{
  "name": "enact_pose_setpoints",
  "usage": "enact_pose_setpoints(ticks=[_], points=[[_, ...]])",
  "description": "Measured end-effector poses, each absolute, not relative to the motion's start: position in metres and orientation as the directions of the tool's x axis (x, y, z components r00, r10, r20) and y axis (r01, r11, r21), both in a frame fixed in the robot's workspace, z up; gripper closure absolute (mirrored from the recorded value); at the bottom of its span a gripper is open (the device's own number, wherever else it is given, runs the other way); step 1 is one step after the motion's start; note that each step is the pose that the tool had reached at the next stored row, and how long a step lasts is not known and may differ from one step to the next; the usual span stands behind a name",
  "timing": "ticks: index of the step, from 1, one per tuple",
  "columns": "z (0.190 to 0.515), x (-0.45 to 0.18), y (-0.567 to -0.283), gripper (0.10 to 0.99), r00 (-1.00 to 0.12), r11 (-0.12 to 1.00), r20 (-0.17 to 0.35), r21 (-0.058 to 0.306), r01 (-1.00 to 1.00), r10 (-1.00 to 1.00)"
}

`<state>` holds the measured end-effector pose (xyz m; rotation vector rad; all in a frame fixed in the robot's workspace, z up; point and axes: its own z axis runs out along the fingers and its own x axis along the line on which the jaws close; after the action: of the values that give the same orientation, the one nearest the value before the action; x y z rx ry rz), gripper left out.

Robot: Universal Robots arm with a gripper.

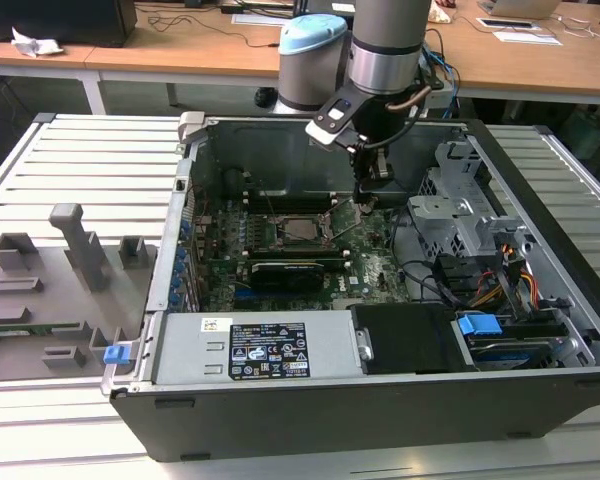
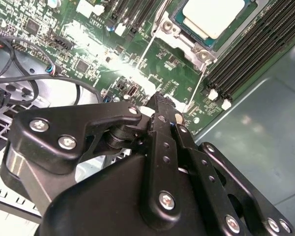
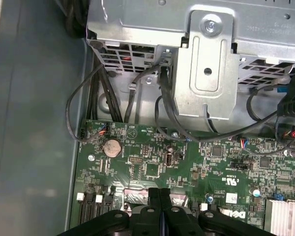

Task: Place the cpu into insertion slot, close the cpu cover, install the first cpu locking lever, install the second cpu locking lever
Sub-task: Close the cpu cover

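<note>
- One claw (image 1: 368, 203) hangs from the arm inside the open computer case (image 1: 310, 410). It sits low over the motherboard (image 1: 370, 265), just beside the socket (image 1: 298, 228), on the exterior view's right of it.
- Both fingers are pressed together in both wrist views (image 3: 160, 192) (image 2: 160, 101), with no gap between them. I cannot tell whether anything thin is pinched there.
- One chip (image 2: 214, 14) lies in the socket, its pale metal top facing up. It is near the board's edge that runs along the case's far wall.
- One silver cover (image 2: 173, 28) stands open by the chip's raised top.
- Two thin wire levers leave the cover's corners: the first lever (image 2: 146, 49) and the second lever (image 2: 201, 81). The second one ends close to the fingertips. Whether either is hooked down cannot be told.
- Several black memory slots (image 2: 255, 44) run beside the socket.
- One long black card (image 1: 290, 270) stands on the board, on the near side of the socket.
- One round coin battery (image 3: 112, 146) sits near the board's corner, below a metal drive cage (image 3: 206, 59).
</note>
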<state>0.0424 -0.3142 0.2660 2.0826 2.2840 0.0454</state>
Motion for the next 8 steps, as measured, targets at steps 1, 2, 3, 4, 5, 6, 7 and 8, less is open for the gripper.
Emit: enact_pose_setpoints(ticks=[1, 2, 3, 4, 5, 6, 7, 8], points=[[0.266, 0.044, -0.314, 0.98, -0.093, 0.094, -0.017, 0.055, 0.994, 0.996], [0.265, 0.046, -0.314, 0.98, -0.094, 0.094, -0.017, 0.055, 0.994, 0.995], [0.264, 0.049, -0.314, 0.98, -0.094, 0.095, -0.017, 0.053, 0.994, 0.995], [0.264, 0.051, -0.314, 0.98, -0.094, 0.095, -0.017, 0.051, 0.994, 0.995], [0.263, 0.052, -0.314, 0.98, -0.094, 0.095, -0.017, 0.05, 0.994, 0.995], [0.262, 0.054, -0.314, 0.98, -0.094, 0.095, -0.017, 0.048, 0.994, 0.995], [0.261, 0.057, -0.314, 0.98, -0.094, 0.095, -0.017, 0.046, 0.994, 0.995], [0.26, 0.059, -0.314, 0.98, -0.094, 0.095, -0.016, 0.044, 0.995, 0.995]])
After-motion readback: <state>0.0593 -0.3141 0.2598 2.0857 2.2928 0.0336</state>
